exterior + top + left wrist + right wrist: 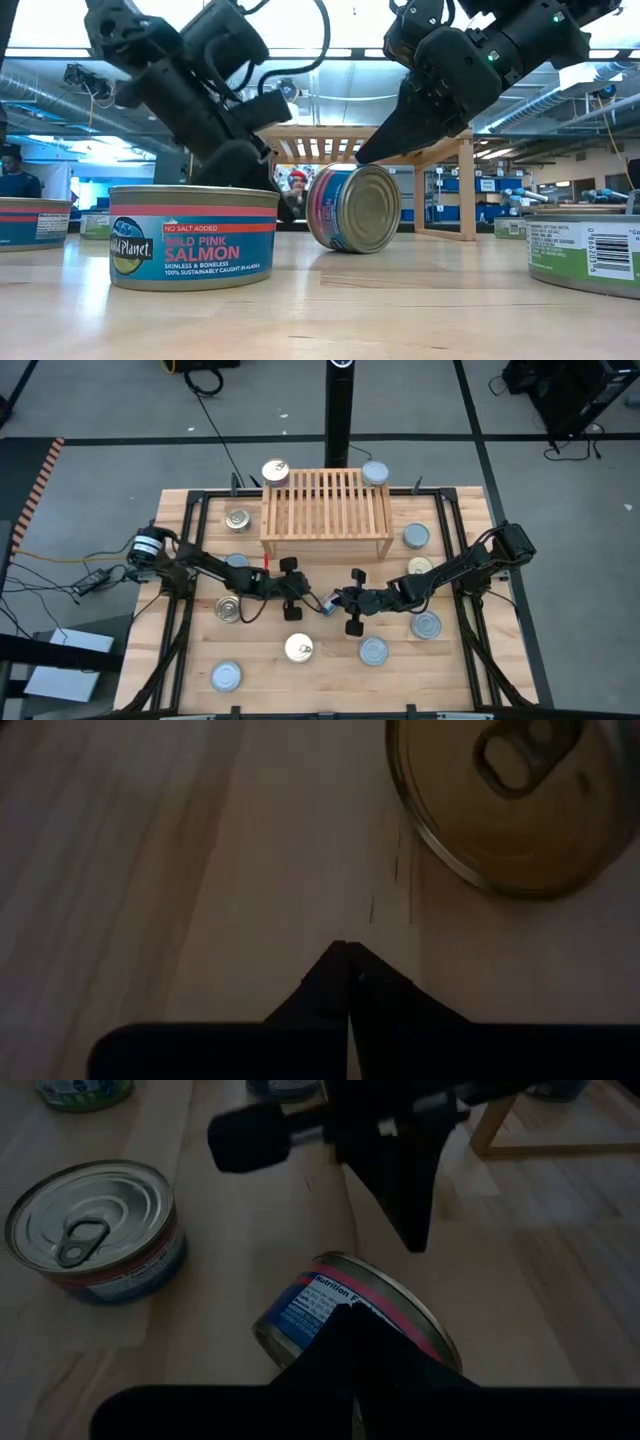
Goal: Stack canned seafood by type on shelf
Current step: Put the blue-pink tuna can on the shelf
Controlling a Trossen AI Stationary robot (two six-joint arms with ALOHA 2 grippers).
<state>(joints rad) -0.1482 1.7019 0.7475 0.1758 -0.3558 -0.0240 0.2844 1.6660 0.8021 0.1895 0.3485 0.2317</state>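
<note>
At the centre of the high view, both clenched claws, left claw (303, 597) and right claw (345, 603), flank a tipped salmon tin (326, 603), likely nudging it upright on the surface (330, 670) before shelving.

Tipped tin (326, 603) btwn both arms; shelf (326, 510) behind

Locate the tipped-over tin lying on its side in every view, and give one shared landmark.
High view: tipped tin, table centre, between both arms.
Low view: centre, on its edge.
Left wrist view: not in it.
Right wrist view: lower centre, beyond the shut fingers.
Landmark: the shelf.
</note>
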